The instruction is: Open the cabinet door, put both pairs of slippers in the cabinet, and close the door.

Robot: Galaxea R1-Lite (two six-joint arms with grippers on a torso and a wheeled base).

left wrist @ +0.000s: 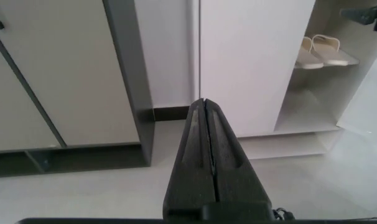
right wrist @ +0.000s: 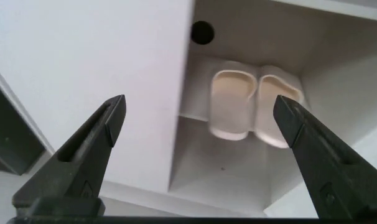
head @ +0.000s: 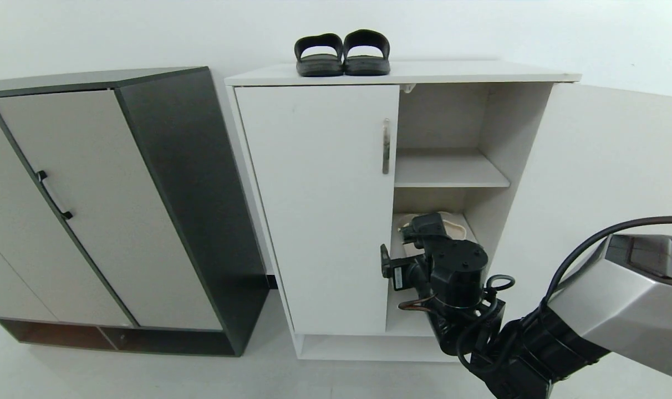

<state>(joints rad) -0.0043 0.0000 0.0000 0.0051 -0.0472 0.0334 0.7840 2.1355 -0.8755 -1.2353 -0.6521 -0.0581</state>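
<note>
— Where does the next pair sit?

— The black slippers are on top of the white cabinet, near its back edge, above the handle side of the closed door. They stand side by side and touching.

— And from the right gripper?

— Well above it and a little to the robot's left. That gripper hangs low, just in front of the open lower compartment, with its jaws wide apart and nothing between them.

— Which way do the black ones run?

— Their long axis goes front to back across the top. I cannot tell whether heels or toes face the robot.

— What about the other pair?

— The beige slippers lie on the lower shelf inside, side by side, also lengthwise front to back and at the shelf's front edge.

— And the left gripper?

— Its jaws are pressed together, empty. It is low and back from the furniture, facing the gap between the dark cabinet and the white one.

— So which arm should fetch them?

— The right looks nearer, I'd judge, but it needs a long lift.
</note>
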